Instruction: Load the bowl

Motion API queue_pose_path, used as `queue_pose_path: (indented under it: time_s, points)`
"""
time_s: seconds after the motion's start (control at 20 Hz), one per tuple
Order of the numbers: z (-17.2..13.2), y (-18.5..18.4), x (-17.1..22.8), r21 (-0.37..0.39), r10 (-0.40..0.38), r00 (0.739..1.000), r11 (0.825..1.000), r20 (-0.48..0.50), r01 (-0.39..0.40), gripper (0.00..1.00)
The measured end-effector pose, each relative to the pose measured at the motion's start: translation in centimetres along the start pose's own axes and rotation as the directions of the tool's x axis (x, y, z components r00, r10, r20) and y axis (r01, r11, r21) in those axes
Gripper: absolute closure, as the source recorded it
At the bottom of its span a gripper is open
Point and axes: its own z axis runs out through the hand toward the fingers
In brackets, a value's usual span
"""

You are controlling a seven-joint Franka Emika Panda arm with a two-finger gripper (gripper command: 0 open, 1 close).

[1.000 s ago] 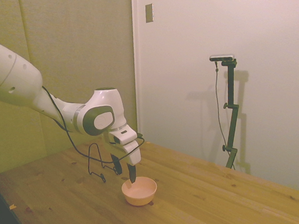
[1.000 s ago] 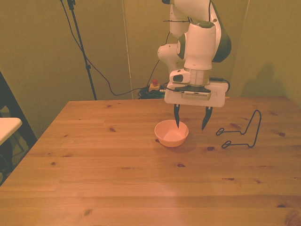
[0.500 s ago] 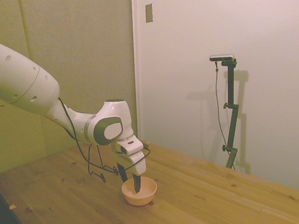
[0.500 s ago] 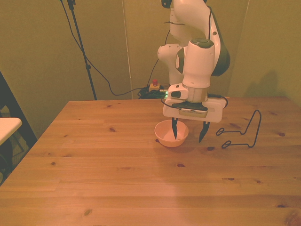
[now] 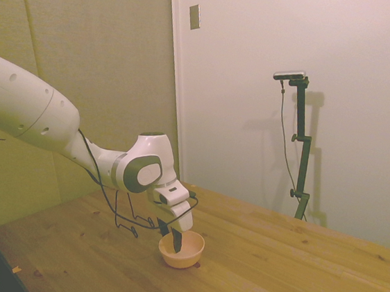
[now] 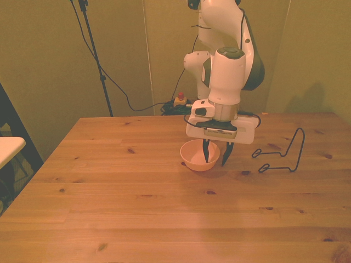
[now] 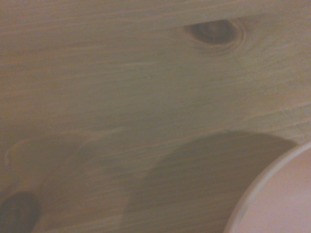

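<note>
Bowl [image 6: 199, 155]: small, round, pale pink-peach, plain. Upright on the table [image 6: 137, 219], a little right of the middle in the front view and toward the far half. In the side view [image 5: 181, 249] it sits near the middle of the picture. Nothing can be made out inside it. The wrist view shows only an arc of its rim [image 7: 272, 194], blurred, with its shadow falling on the wood beside it.

Gripper [image 6: 215, 155]: white body, two dark fingers pointing down, set astride the bowl's wall on the front view's right. One finger [image 6: 206, 152] hangs inside the bowl; the other [image 6: 225, 155] is outside, just beside the rim. Fingers are parted with the wall between them; whether they press on it cannot be told. In the side view [image 5: 171, 238] the fingertips dip below the bowl's rim.

Wire rack [image 6: 281, 153]: thin dark wire, standing on the table to the front view's right of the bowl, apart from it. In the side view [image 5: 127, 215] it lies behind the arm.

Table: wooden planks, knots visible [image 7: 214, 31].
</note>
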Motion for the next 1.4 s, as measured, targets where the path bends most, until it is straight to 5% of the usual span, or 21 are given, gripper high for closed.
queue_pose_path:
  time_s: [0.5,0.8,1.05,1.2,1.4]
  points:
    - [-0.6,0.3,0.6,0.015,-0.006,1.0,1.0,-0.002,0.006,1.0]
    - [-2.6,0.6,1.1,0.099,-0.017,0.998,0.995,0.052,0.012,1.0]
    - [-6.6,0.2,-0.4,0.217,-0.053,0.987,0.976,0.15,0.019,1.0]
    - [-11.7,-0.7,-3.5,0.295,-0.113,0.962,0.955,0.249,0.036,1.0]
    - [-11.7,-1.5,-4.3,0.363,-0.131,0.94,0.932,0.315,0.009,1.0]
